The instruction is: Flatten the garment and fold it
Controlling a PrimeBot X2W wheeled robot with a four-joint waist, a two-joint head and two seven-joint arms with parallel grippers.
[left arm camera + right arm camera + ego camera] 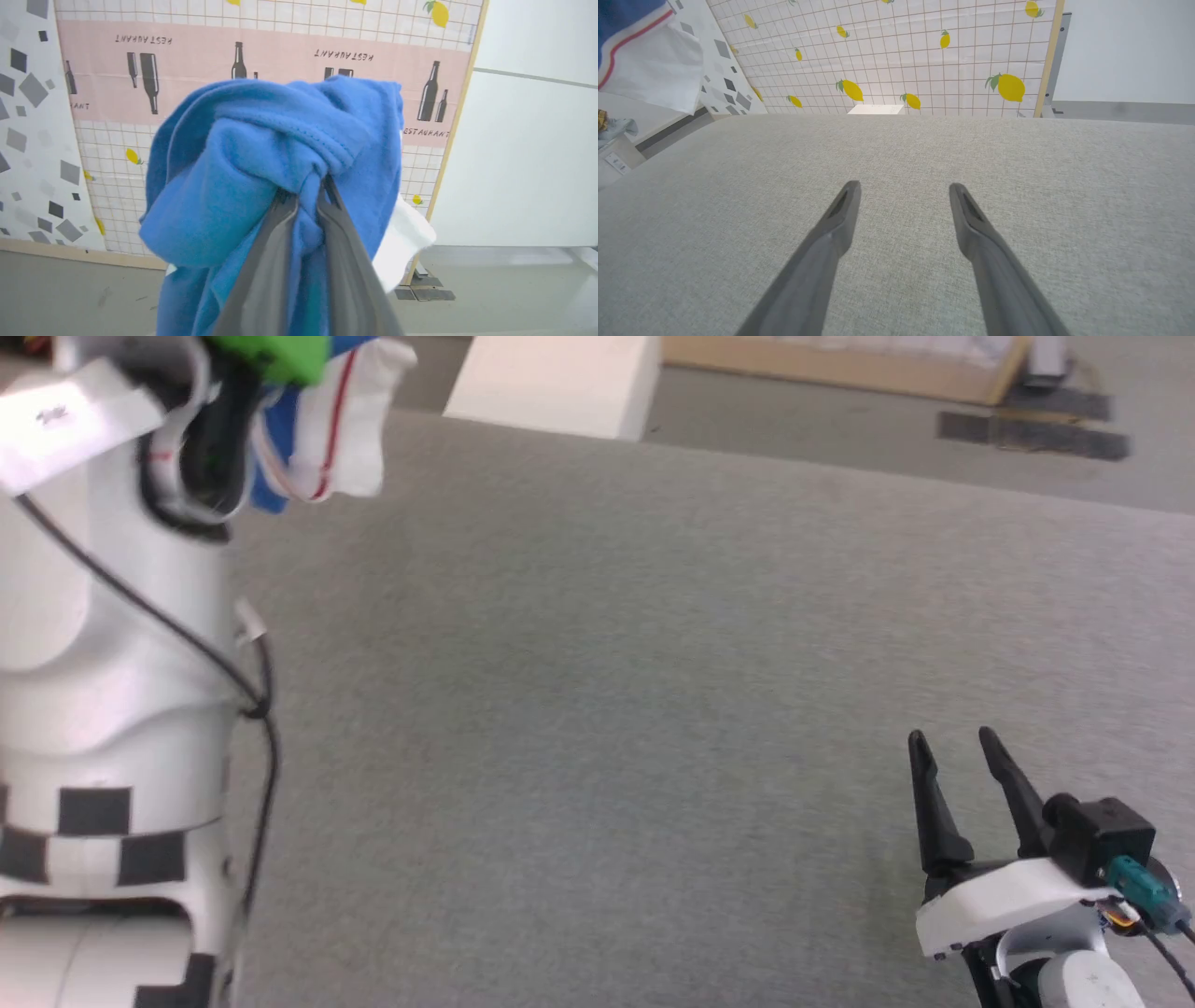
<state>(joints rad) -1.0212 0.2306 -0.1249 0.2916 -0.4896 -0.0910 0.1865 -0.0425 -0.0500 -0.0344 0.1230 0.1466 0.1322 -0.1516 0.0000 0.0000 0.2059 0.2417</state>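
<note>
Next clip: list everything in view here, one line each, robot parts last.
garment: one, blue with white, red-striped parts, bunched in the left gripper
padded surface: one, grey, under the right gripper
block: one, cream, beyond the surface's far edge
lemon-print panel: one, white grid with pink bottle band, behind the garment
speckled panel: one, white and grey, beside it
left gripper: one, dark, shut on the garment
right gripper: one, dark, open over the surface
</note>
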